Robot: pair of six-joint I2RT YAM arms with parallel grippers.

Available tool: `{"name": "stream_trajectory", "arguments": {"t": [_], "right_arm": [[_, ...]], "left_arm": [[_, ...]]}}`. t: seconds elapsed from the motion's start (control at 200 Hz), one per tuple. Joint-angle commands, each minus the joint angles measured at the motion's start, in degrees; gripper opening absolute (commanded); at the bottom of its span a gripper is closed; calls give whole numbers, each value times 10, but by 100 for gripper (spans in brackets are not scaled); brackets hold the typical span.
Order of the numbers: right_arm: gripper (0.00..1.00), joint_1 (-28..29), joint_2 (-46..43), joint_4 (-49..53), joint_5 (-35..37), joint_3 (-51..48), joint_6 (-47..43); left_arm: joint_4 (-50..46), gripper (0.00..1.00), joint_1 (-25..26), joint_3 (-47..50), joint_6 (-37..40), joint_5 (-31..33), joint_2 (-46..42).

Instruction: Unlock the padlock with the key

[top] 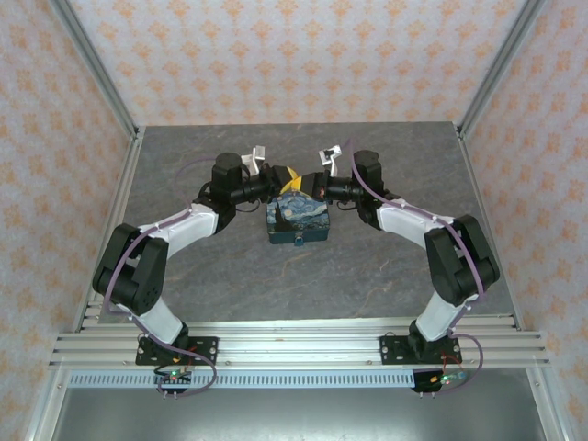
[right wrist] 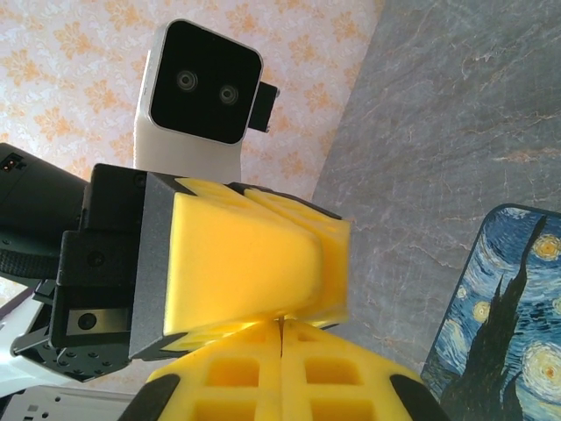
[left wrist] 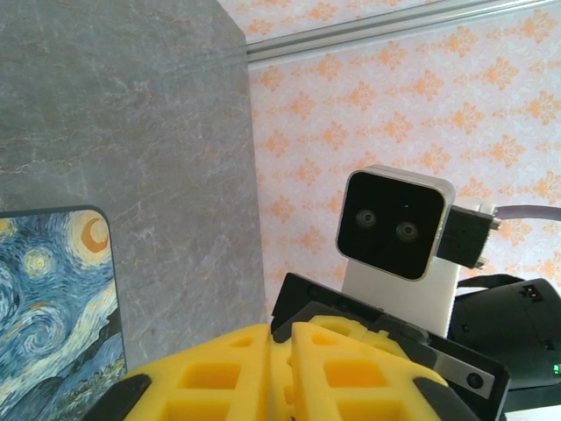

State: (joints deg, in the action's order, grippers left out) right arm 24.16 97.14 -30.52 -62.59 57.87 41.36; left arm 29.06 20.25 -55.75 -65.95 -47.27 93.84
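1. A flat rectangular box printed with a swirling blue-and-yellow night-sky painting (top: 299, 220) lies on the grey, marble-veined desk (top: 230, 276). Its corners are rounded and its lid looks smooth.
2. The tiny dark-grey and bluish metal padlock (top: 299, 244) appears to sit at the box's near edge, touching it. From above it is too small for me to be sure how it hangs.
3. The left jaws hang above the box's far edge. Their yellow foam pads (left wrist: 219, 377) stand together with only a thin seam between them. Whether a key is pinched in that seam I cannot tell.
4. The right jaws are pressed fully together, and their own yellow pads (right wrist: 351, 377) are over the same far edge of the box. In the right wrist view they meet the left jaws tip to tip.
5. I judge the two arms meet above the box to pass or re-seat a key. Both can reach that spot, and it leaves the padlock at the near edge unobstructed.
6. The pads are soft foam moulded with square pockets, and they sit on black hard-plastic mounts. Such foam should grip thin metal well, but may let it tilt. A white, round-cornered camera housing (left wrist: 399, 246) with a glossy dark face sits behind the right jaws.
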Motion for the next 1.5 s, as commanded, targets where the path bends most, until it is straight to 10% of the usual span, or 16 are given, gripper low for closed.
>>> {"name": "stream_trajectory", "arguments": {"t": [0.0, 0.365, 0.891, 1.161, 1.496], "right_arm": [[0, -11, 9, -72, 16, -1, 18], [0, -12, 17, -90, 28, -6, 38], [62, -31, -6, -100, 53, -44, 50], [65, -56, -58, -85, 174, -110, 122], [60, -12, -51, -298, 375, -188, 326]], "left_arm": [[23, 9, 13, 11, -7, -8, -22], [20, 0, 23, 10, -14, 19, -15], [22, 0, 23, 45, -52, 112, -8], [-5, 0, 23, 42, 5, 125, -32], [35, 0, 27, 38, -18, 209, -40]]}}
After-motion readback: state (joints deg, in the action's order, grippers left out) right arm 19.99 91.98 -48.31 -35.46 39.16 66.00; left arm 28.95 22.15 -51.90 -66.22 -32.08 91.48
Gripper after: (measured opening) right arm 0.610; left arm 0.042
